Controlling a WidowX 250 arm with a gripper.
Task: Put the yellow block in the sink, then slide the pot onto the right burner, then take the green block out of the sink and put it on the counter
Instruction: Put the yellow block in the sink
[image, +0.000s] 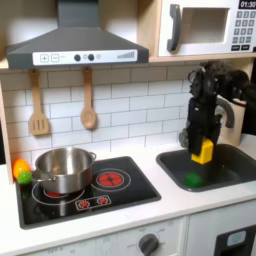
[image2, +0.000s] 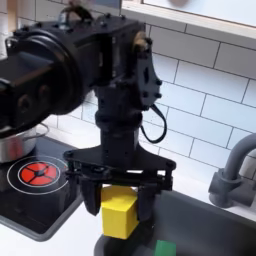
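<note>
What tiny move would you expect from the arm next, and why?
Probably keep rising a little, with the tool still shut. It is shut on the yellow block, held over the sink in the first exterior view, where the green block lies.

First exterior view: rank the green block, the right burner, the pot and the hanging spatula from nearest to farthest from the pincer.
1. Green block: in the sink, just below the pincer, which holds the yellow block.
2. Right burner: on the cooktop, to the first exterior view's left of the sink.
3. Pot: on the left burner.
4. Spatula: on the wall, far left.
</note>
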